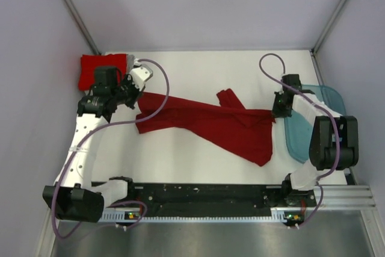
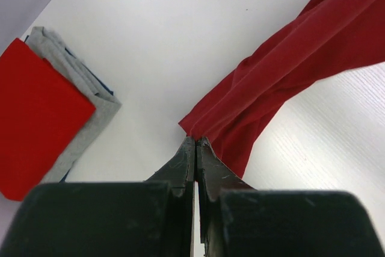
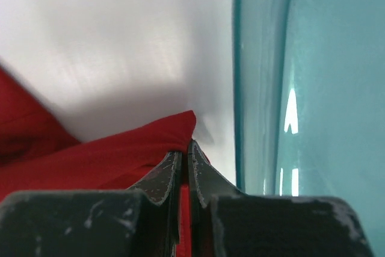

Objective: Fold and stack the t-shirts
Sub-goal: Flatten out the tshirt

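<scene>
We found the dark red t-shirt (image 1: 210,123) unfolded and stretched diag. across the table (image 1: 198,70) between both arms. The L gripper (image 2: 195,144) was pressed together on the shirt's corner at its left end. The R gripper (image 3: 185,148) was likewise pinched tight, w/ red cloth showing between its fingers, just beside the teal tub (image 3: 301,88). The brighter red t-shirt (image 2: 36,118) lay folded on top of the grey t-shirt (image 2: 90,97) at the table's far-left corner, apart from the L gripper.

Risks, in our judgement:
- Both grips were thin edge pinches, so a sharp pull could slip the cloth out on one side & collapse the spread.
- The shirt looked twisted & bunched mid-span, so folding w/o flattening would prob. give a crooked fold.
- The R arm's closeness to the tub could nudge or snag it.
- A leftward swing by the L arm might disturb the folded pair.
</scene>
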